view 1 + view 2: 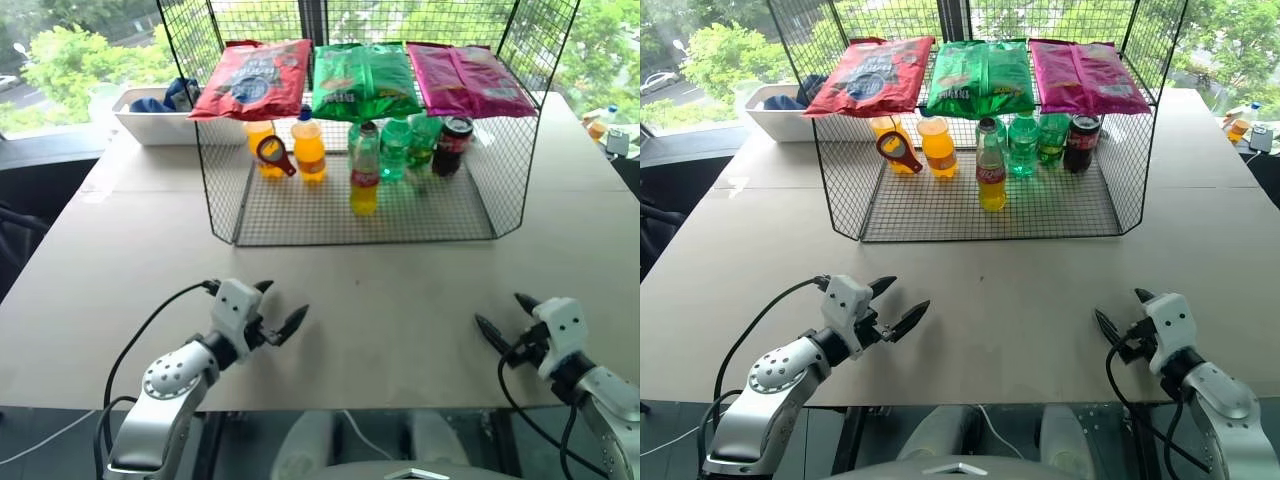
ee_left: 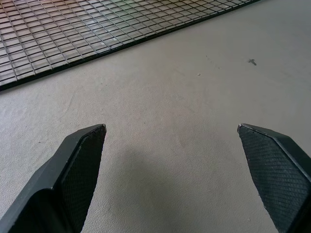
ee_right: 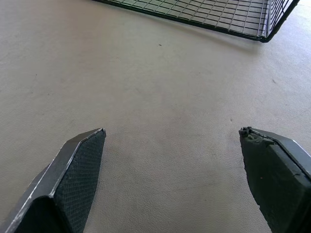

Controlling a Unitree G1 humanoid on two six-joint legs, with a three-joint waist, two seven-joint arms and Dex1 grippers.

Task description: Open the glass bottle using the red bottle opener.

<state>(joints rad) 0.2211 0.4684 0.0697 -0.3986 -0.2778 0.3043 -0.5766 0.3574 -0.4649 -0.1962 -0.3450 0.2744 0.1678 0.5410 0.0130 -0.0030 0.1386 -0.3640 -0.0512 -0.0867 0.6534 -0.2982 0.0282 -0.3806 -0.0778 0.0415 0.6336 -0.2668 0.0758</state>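
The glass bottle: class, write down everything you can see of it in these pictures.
The glass bottle is slim and clear, with a narrow neck, a dark cap still on and a red label band round its middle. Yellow-orange drink fills its lower part. It stands upright on the floor of the wire rack, nearer the front edge than the other bottles, under the snack bags on top. The red bottle opener hangs apart, to its left. Nothing seems to touch it except the mesh beneath.

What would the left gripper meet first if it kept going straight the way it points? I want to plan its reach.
Probably the bare beige tabletop: the left gripper, open, points slightly downward, with the black wire rack farther ahead. Depth is uncertain.
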